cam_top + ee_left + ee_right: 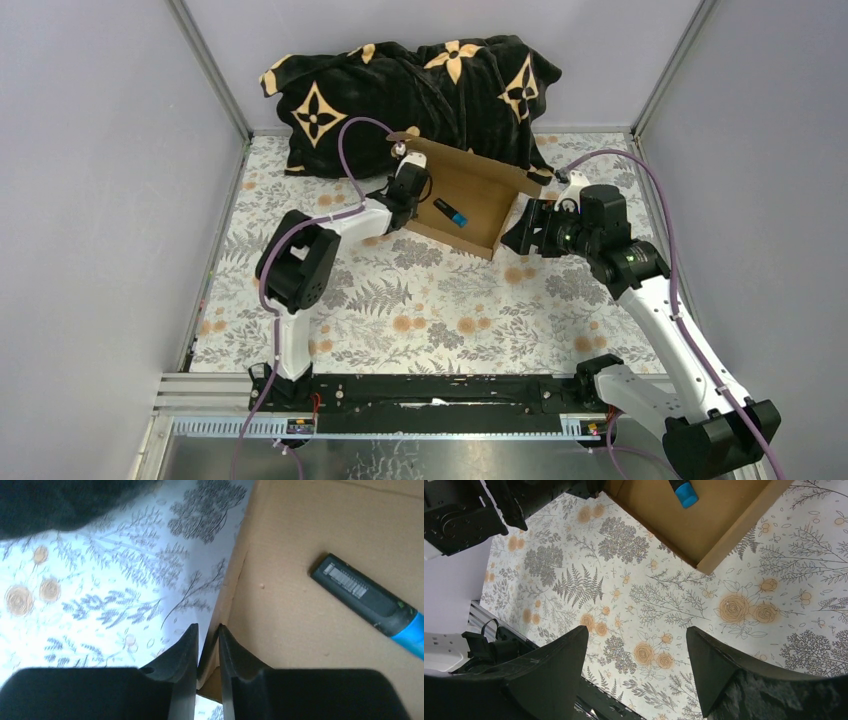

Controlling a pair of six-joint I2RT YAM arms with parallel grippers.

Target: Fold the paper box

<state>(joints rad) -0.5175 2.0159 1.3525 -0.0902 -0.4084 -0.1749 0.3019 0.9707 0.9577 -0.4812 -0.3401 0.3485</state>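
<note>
1. Nearest, the black left gripper (pixel 207 630) pinches the left wall of the open brown corrugated cardboard paper box (pixel 478 185), which sits mid-way along the floral tabletop's (pixel 400 300) far edge.
2. Its length spans between both arms.
3. Open and empty, the right gripper (pixel 637 632) hangs just off its near-right corner.

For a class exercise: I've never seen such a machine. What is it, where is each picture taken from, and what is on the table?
Two robot arms stand at the near edge. The wide picture looks down from above; the others come from a camera on each wrist. On the flowered cloth lies an open cardboard box with a pen inside, a black blanket behind. The left hand pinches the box's side wall; the right hand is open and empty.
</note>
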